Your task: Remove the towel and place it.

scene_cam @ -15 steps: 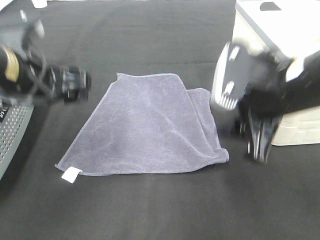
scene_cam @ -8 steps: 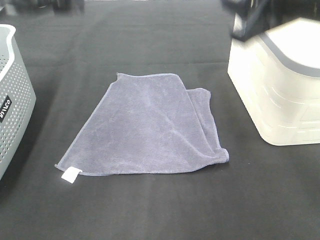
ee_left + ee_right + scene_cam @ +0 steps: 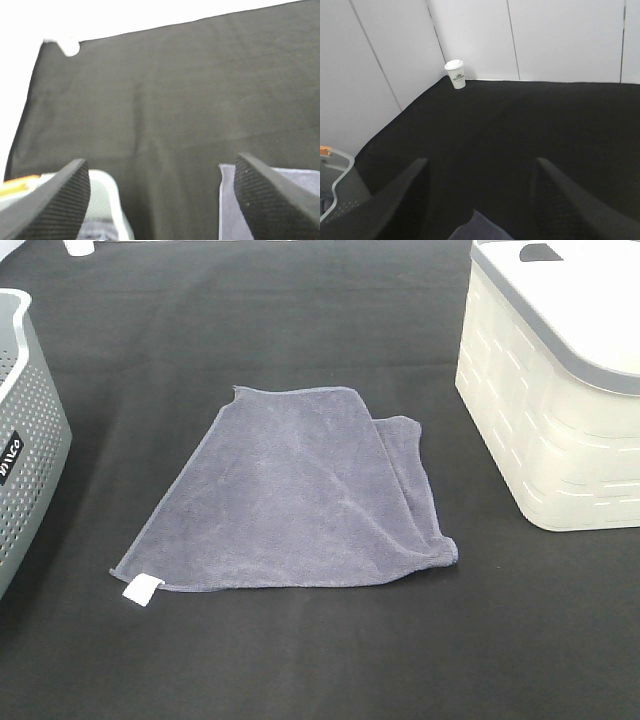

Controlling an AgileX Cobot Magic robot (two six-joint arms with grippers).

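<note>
The left gripper (image 3: 160, 195) has its jaws spread wide with nothing between them; beyond one fingertip lies an edge of the towel (image 3: 295, 175), and by the other a grey basket (image 3: 102, 200) rim. The right gripper (image 3: 480, 200) is likewise wide apart and empty, a towel corner showing below its gap, a paper cup (image 3: 455, 74) far ahead. Neither touches the towel (image 3: 295, 495), which lies flat on the black table (image 3: 300, 310) between the grey basket (image 3: 25, 430) and the white basket (image 3: 560, 410).

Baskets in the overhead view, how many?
2. A grey perforated basket at the left edge, partly cut off, and a cream basket at the right; the towel lies flat between them. Others may sit out of frame.
</note>
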